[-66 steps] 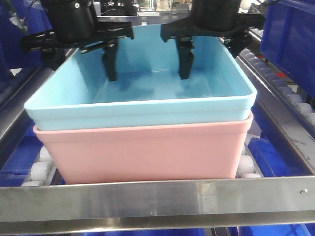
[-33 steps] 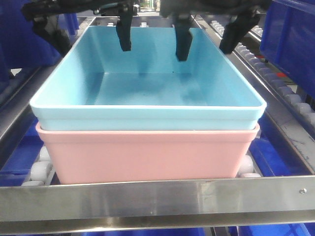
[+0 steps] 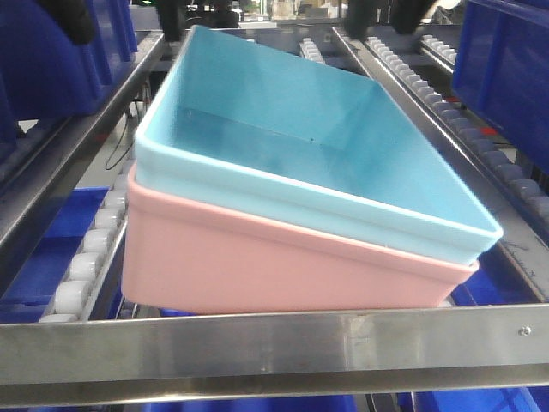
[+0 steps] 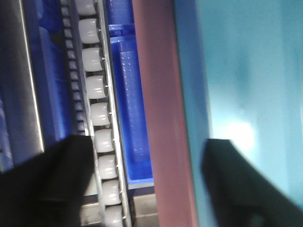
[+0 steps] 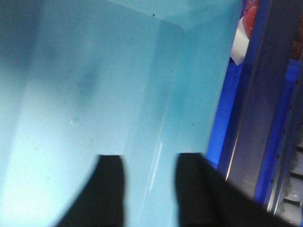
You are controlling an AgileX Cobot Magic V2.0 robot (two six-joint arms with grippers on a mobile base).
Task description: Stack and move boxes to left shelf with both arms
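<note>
Boxes sit nested on the left shelf (image 3: 274, 343), the light sky blue bin (image 3: 283, 146) inside the salmon pink bin (image 3: 257, 266). Nearest the front camera, the shelf's steel cross rail runs across the bottom of the view, and the pink bin's lower wall rests just behind it. The stack lies skewed in its lane: the near right corner reaches toward the right rail, while the far left corner angles toward the left rail. A row of white rollers (image 3: 86, 266) shows beside the pink bin on the left, and another row (image 3: 506, 172) climbs along the right rail. Dark blue bins (image 3: 506, 60) stand on either side and below the lanes.

In the left wrist view, the left gripper (image 4: 151, 189) hangs with its jaws spread wide, one dark jaw over the rollers and the other over the blue bin's interior, with the pink rim (image 4: 161, 113) between them and neither visibly touching it. In the right wrist view, the right gripper (image 5: 149, 194) hovers over the blue bin's floor near an inner corner, its jaws apart and holding nothing. Farther back in the front view, dark arm parts (image 3: 377, 13) cross the top edge.
</note>
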